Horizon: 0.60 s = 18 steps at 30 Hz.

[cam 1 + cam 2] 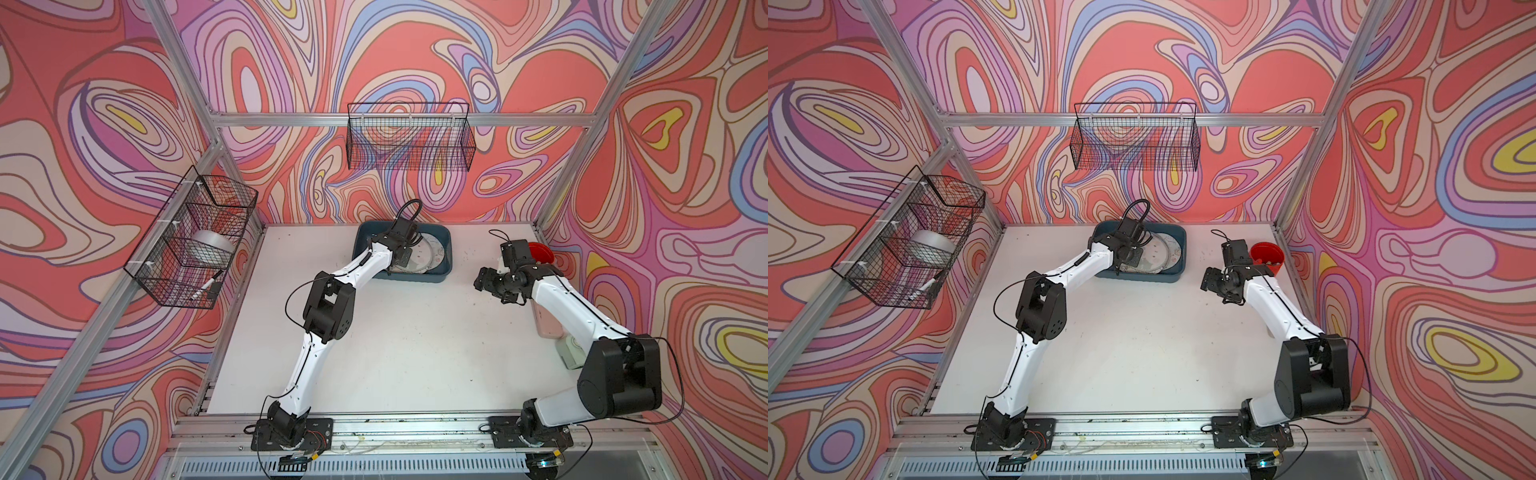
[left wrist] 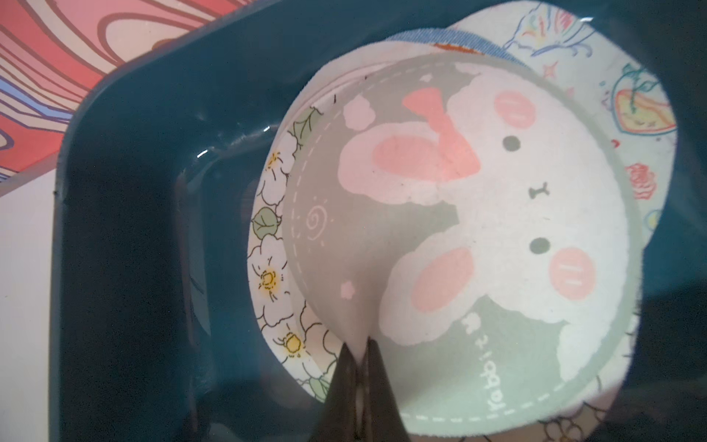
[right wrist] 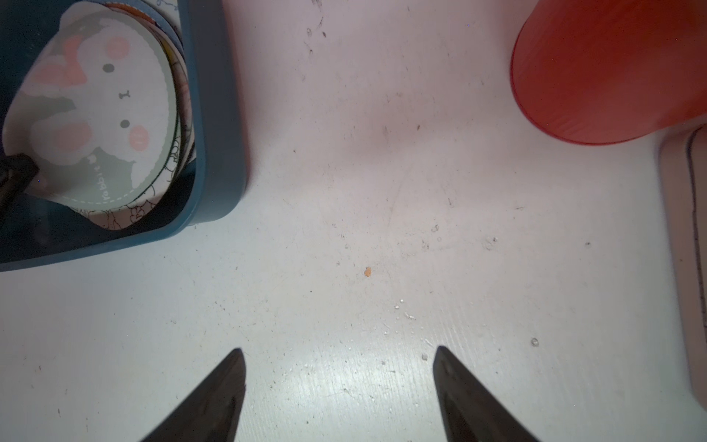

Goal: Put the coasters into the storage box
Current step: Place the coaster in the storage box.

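Left wrist: left pincer clamped on rabbit coaster rim.

"Rabbit", printed on grey rabbit coaster

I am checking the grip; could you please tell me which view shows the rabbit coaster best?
The left wrist view: the rabbit coaster fills the frame, its edge pinched by the left gripper inside the storage box. The right wrist view shows it smaller. In both top views it is tiny, partly behind the left arm.
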{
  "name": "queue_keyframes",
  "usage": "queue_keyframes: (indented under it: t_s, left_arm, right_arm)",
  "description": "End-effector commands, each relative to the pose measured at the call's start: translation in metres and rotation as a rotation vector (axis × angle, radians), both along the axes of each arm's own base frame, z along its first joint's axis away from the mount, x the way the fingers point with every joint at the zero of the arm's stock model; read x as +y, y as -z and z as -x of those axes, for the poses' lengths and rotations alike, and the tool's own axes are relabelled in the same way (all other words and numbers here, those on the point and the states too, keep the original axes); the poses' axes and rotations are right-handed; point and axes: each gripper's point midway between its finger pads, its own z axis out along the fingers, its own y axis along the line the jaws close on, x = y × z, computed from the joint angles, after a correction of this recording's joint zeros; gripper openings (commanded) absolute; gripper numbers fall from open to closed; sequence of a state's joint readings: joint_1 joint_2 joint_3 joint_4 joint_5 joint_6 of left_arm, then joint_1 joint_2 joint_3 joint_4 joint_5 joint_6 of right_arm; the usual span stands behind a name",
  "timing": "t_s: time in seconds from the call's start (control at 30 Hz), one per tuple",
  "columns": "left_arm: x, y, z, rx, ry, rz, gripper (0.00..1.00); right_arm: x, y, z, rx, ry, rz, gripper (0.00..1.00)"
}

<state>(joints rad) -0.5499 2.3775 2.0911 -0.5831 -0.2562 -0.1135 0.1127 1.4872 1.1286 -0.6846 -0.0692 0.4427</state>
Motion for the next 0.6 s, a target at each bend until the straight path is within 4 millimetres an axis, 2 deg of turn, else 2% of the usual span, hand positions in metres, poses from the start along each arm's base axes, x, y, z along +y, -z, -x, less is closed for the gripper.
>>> queue_keyframes:
  t_s: [0.0,0.17,0.27,0.33,0.57]
  left_arm:
    - [0.014,0.01,0.007,0.035,-0.037,-0.033,0.14]
    - [0.018,0.002,0.009,0.015,-0.04,-0.043,0.63]
    - [0.023,-0.008,0.012,-0.006,-0.043,-0.05,0.82]
    - [0.026,-0.017,0.014,-0.024,-0.044,-0.049,1.0]
    - [0.036,-0.059,0.033,-0.097,-0.041,0.004,1.0]
  right_arm:
    - [-0.005,-0.004,-0.01,-0.031,0.013,0.028,0.78]
    - [-0.006,-0.01,-0.017,-0.091,-0.005,0.051,0.78]
    - [-0.008,-0.016,-0.022,-0.143,-0.021,0.071,0.79]
    - [-0.01,-0.019,-0.025,-0.177,-0.026,0.092,0.79]
    - [-0.028,-0.021,-0.038,-0.287,0.003,0.208,0.83]
